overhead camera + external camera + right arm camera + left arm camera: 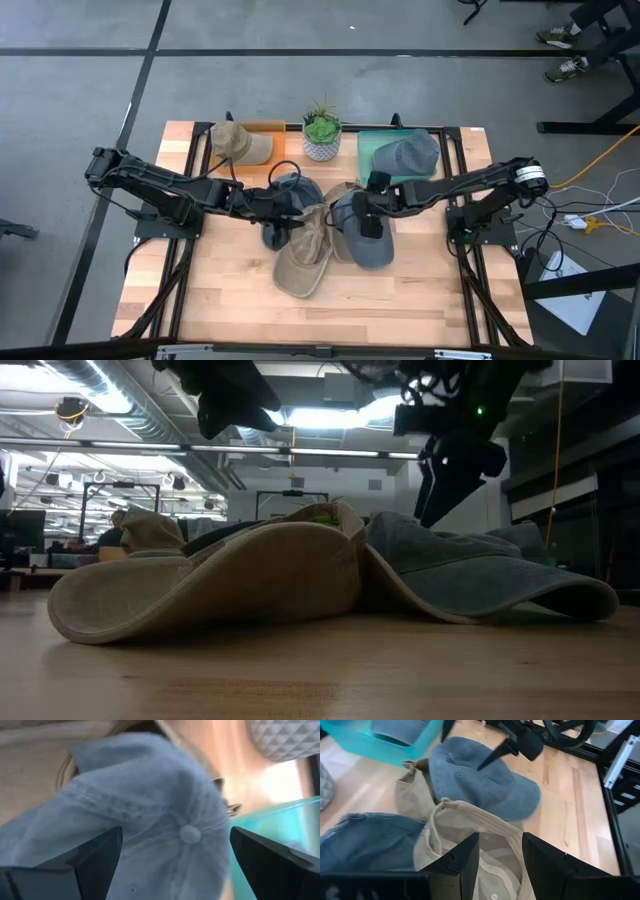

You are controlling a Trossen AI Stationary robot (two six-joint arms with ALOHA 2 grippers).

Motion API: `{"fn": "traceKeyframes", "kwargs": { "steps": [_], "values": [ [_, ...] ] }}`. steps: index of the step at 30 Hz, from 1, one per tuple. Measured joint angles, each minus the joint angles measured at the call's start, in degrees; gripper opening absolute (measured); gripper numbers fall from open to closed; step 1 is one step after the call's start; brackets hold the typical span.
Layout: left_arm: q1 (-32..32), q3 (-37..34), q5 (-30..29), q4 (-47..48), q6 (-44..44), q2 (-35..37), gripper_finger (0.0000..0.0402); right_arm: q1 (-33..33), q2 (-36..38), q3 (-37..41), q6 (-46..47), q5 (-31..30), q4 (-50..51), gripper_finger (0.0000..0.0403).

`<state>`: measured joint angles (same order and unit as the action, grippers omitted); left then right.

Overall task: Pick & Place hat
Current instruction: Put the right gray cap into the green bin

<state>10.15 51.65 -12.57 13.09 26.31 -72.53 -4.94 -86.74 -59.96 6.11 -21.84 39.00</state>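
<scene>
Four caps lie together mid-table: a dark blue one, a tan one upside down with its hollow showing, and a grey-blue one crown up on top of a second tan one. In the low view the tan cap leans against the grey-blue cap. My left gripper hovers open over the tan cap's hollow. My right gripper hangs open over the grey-blue cap's crown, one finger on each side of the top button. The low view shows both grippers up off the caps, the right gripper the lower of the two.
At the far edge, a tan cap rests on an orange tray, a small potted plant stands in the middle, and a teal tray holds another grey-blue cap. Bare wood lies along the near side.
</scene>
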Motion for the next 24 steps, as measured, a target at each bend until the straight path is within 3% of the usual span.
{"fn": "traceKeyframes", "kwargs": {
  "steps": [6, 10, 15, 24],
  "values": [
    [-0.02, 0.01, -3.09, 0.01, 0.06, 0.00, 0.0143, 1.04, 0.00, 2.74, -0.63, 0.08, -2.51, 0.0365],
    [-0.28, 0.00, -3.46, 0.01, -1.86, 0.00, 0.0143, 1.76, 0.00, 3.30, -0.61, 1.30, -3.40, 0.0341],
    [-0.28, 0.01, -6.03, 0.02, -4.89, 0.00, 0.0143, 2.43, 0.00, 3.30, -0.61, 2.17, -3.43, 0.0274],
    [-0.28, 0.01, -8.41, 0.02, -7.09, 0.00, 0.0143, 3.81, 0.00, 3.30, 1.35, 3.88, -3.54, 0.0116]
  ]
}}
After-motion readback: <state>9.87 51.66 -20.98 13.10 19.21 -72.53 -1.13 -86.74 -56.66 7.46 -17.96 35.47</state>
